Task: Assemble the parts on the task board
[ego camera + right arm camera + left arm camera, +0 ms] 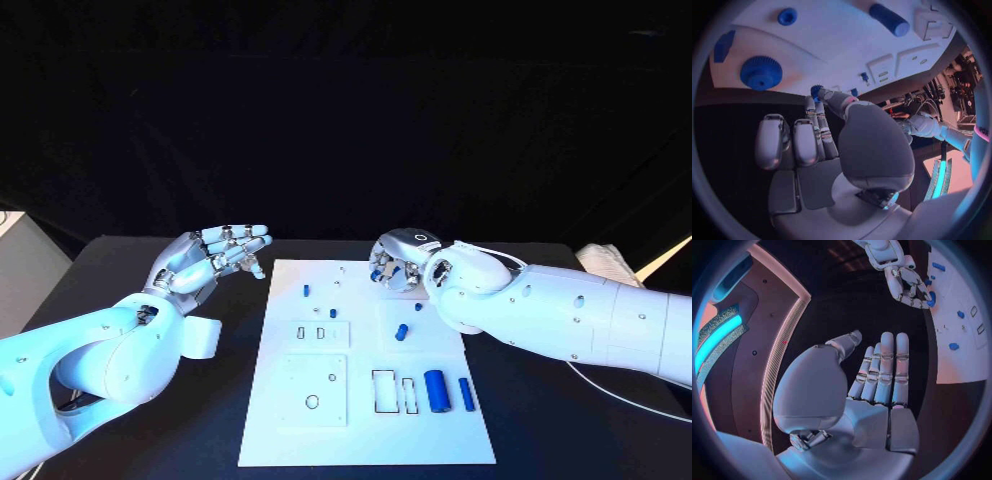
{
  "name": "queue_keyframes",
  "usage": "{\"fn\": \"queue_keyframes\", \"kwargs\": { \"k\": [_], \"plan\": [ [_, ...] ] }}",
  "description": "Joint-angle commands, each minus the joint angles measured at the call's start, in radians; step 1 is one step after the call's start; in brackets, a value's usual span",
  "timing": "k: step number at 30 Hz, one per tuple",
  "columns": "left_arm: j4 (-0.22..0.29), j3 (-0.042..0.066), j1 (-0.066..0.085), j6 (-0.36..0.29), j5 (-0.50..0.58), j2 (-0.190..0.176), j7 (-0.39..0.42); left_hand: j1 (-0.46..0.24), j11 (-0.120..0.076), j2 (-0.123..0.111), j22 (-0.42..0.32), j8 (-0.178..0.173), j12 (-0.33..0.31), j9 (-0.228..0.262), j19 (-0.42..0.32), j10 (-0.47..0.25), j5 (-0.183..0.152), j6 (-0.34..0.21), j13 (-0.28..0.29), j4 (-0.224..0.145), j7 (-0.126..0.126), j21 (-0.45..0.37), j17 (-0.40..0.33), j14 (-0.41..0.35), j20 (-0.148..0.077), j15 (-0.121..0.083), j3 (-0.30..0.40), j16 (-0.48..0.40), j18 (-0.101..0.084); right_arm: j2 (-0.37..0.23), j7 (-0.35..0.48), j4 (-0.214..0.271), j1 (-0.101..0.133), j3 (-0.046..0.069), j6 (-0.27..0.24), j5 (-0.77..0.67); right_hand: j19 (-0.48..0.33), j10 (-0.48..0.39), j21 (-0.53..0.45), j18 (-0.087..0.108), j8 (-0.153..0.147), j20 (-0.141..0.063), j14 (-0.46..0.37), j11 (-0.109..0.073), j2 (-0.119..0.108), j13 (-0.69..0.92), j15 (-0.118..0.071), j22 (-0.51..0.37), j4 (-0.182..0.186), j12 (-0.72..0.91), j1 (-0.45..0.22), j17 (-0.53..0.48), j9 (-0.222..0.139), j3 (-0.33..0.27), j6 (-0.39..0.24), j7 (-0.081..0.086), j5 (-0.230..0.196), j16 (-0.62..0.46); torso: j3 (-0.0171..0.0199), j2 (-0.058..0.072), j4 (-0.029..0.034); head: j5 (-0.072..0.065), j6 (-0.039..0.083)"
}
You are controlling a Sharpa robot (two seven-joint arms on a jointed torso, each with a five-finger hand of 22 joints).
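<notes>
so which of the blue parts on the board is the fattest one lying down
The thick blue cylinder near the board's front right corner, lying between a rectangular cutout and a thinner blue bar. The other blue pieces are much smaller.

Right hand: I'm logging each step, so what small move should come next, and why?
Probably just lift. The right hand sits at the far edge of the white board, its fingertips at a small blue gear; it is already gripped. The left hand hovers open off the board.
</notes>
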Motion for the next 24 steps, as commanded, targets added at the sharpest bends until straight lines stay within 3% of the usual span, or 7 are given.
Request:
{"fn": "queue_keyframes", "kwargs": {
  "k": [1,7,15,24],
  "plan": [
    [0.001,0.001,0.002,0.009,0.005,0.002,0.007,-0.002,-0.001,0.006,0.002,-0.004,-0.001,0.001,-0.005,-0.006,-0.005,-0.004,0.0,-0.001,0.002,0.007,-0.002,-0.007,-0.001,0.0,0.007,0.007,0.021,0.011,-0.022,0.004,0.004,0.002,-0.069,-0.029,0.005,0.007,0.007,-0.019,0.006,-0.004,0.025,0.001,0.005,0.001,-0.004,0.002,0.0,-0.001,-0.004,-0.002,0.002,0.004,0.007,0.002,0.007,0.005,-0.0005,0.001,0.001,0.003,0.003],
    [0.002,0.001,0.002,0.01,0.005,0.003,0.006,-0.002,-0.001,0.006,0.002,-0.004,-0.001,0.001,-0.005,-0.006,-0.005,-0.004,0.0,-0.001,0.002,0.007,-0.002,-0.007,-0.001,0.0,0.007,0.007,0.021,0.053,-0.023,-0.023,0.006,0.003,-0.081,-0.035,0.005,0.007,0.008,-0.019,0.006,-0.004,0.025,0.001,0.004,0.001,-0.004,0.003,-0.001,-0.002,-0.004,0.0,0.002,0.004,0.007,0.002,0.008,0.006,0.0001,0.004,-0.0005,0.007,0.005],
    [0.006,0.001,0.007,0.012,0.005,0.004,0.005,-0.002,-0.001,0.006,0.002,-0.004,-0.001,0.001,-0.005,-0.006,-0.005,-0.004,0.0,-0.001,0.002,0.007,-0.002,-0.007,-0.001,0.0,0.007,0.007,0.021,0.111,-0.026,-0.076,0.003,0.004,-0.093,-0.043,0.005,0.007,0.008,-0.019,0.006,-0.004,0.025,0.001,0.004,0.001,-0.004,0.003,-0.001,-0.002,-0.004,0.001,0.003,0.004,0.007,0.002,0.008,0.007,-0.0022,0.008,0.0023,0.011,0.002],
    [0.01,0.001,0.015,0.012,0.005,0.005,0.004,-0.001,-0.001,0.006,0.003,-0.004,0.0,0.001,-0.007,-0.006,-0.005,-0.004,0.0,-0.001,0.002,0.009,-0.002,-0.009,-0.001,0.001,0.008,0.007,0.021,0.163,-0.026,-0.133,-0.004,0.004,-0.101,-0.05,0.005,0.006,0.008,-0.019,0.006,-0.004,0.026,0.001,0.003,0.001,-0.004,0.004,-0.002,-0.003,-0.004,0.002,0.003,0.005,0.006,0.002,0.009,0.008,-0.0061,0.015,0.0104,0.006,0.006]
  ]
}}
